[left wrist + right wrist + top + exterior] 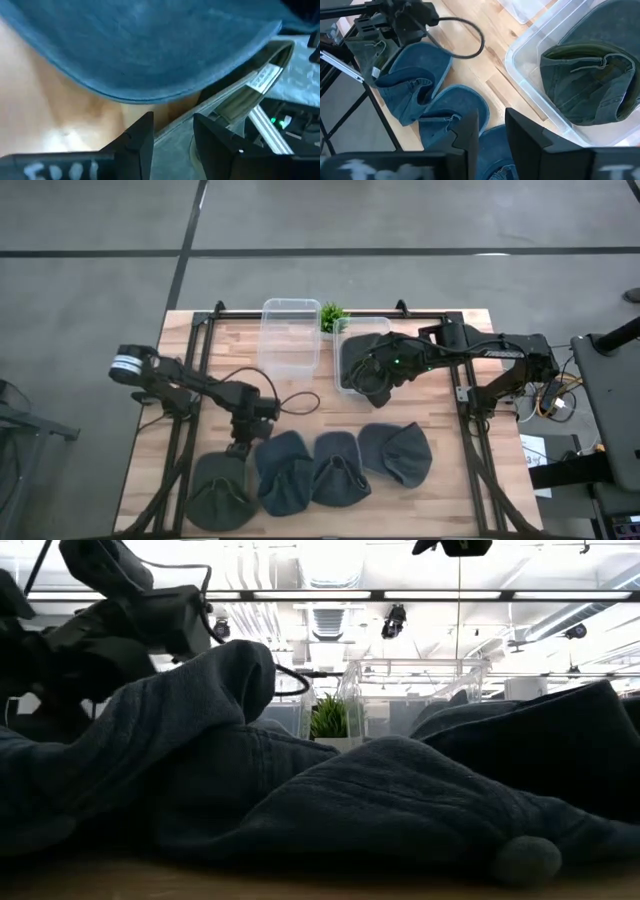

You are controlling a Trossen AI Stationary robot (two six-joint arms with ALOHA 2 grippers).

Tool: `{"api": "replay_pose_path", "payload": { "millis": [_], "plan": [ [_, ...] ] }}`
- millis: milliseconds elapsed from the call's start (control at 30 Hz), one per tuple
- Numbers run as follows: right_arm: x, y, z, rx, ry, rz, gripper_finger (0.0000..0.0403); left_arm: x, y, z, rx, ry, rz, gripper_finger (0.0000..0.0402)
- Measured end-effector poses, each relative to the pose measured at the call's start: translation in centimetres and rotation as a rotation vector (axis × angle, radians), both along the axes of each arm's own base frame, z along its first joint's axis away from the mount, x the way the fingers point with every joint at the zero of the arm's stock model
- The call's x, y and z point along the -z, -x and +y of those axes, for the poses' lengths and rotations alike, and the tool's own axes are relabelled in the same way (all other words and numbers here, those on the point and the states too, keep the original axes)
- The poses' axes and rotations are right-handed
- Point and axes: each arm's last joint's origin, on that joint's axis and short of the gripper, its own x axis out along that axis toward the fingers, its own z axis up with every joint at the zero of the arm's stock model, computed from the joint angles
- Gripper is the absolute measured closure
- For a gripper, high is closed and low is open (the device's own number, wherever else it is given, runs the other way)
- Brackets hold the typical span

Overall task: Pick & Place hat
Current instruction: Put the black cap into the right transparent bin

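Four hats lie in a row along the near edge of the wooden desk (430,505). At the left end is an olive green hat (218,495), and the left pincer (238,448) hangs just above its far edge, fingers slightly spread with nothing between them; in its wrist view the olive brim and its sewn label sit right under the fingertips. Beside that hat lies a blue hat (282,472) overlapping a second blue hat (340,470), and a third blue hat (395,452) rests at the right end, right up against the second.

Farther back, a black cable (295,402) loops across the bare wood behind the left arm. Beyond it stand two clear plastic bins side by side: the left bin (290,340) holds nothing, and the right bin (345,345) holds a dark green hat (587,82). The right pincer (378,390) hovers over that bin's near edge, fingers parted and gripping nothing. Between the bins at the far edge stands a small green plant (332,315).
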Motion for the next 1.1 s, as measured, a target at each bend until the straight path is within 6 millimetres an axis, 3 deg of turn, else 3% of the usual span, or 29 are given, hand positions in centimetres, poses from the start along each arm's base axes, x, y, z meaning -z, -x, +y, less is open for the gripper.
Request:
{"api": "replay_pose_path", "payload": {
  "millis": [333, 600, 1100],
  "plan": [
    [0.0, 0.0, 0.0, -0.003, 0.003, -0.003, 0.0326, -0.7, 0.4, -0.8, 0.076, 0.013, -0.051, 0.0271],
    [0.0, 0.0, 0.0, -0.006, 0.006, -0.003, 0.0327, -0.5, 0.3, -1.0, -0.035, 0.022, 0.064, 0.0271],
    [0.1, -0.1, 0.0, -0.007, 0.007, -0.001, 0.0334, -3.2, -1.5, -2.7, 0.080, -0.138, -0.135, 0.0270]
  ]
}}
